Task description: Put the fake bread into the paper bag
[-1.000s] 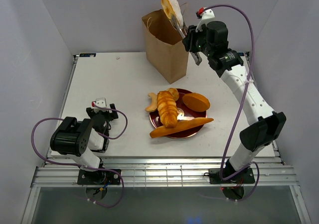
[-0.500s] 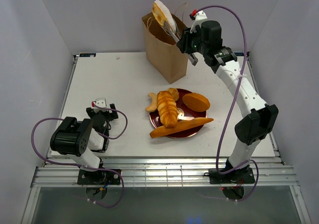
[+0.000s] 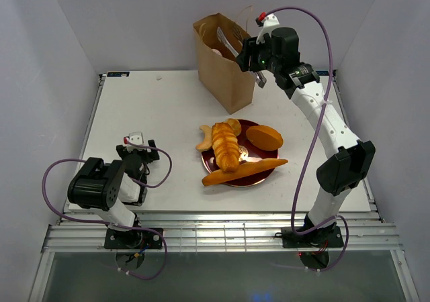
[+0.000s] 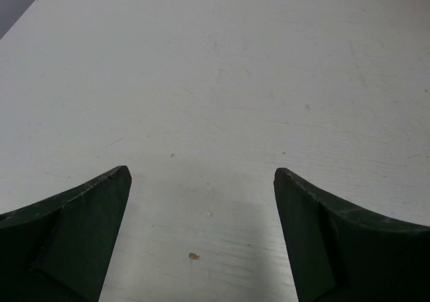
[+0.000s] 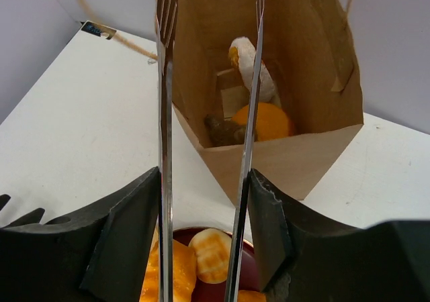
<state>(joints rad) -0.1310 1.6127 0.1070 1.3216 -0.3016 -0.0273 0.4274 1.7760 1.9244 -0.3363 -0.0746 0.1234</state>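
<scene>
- Right wrist view: right gripper (image 5: 203,174) clamps long metal tongs (image 5: 165,114). The blades are sprung apart and empty, aimed into the open mouth of the tall brown kraft paper bag (image 5: 316,60). Reads as a release pose.
- Glossy orange fake bread (image 5: 265,122) and a pale piece lie on the bag floor. The rest sits on the dark red round plate (image 3: 258,156).
- Left gripper (image 4: 201,181) is parted, idle over the white table (image 4: 269,60).
- Bag bottom is shadowed, so the piece count is unclear.
</scene>
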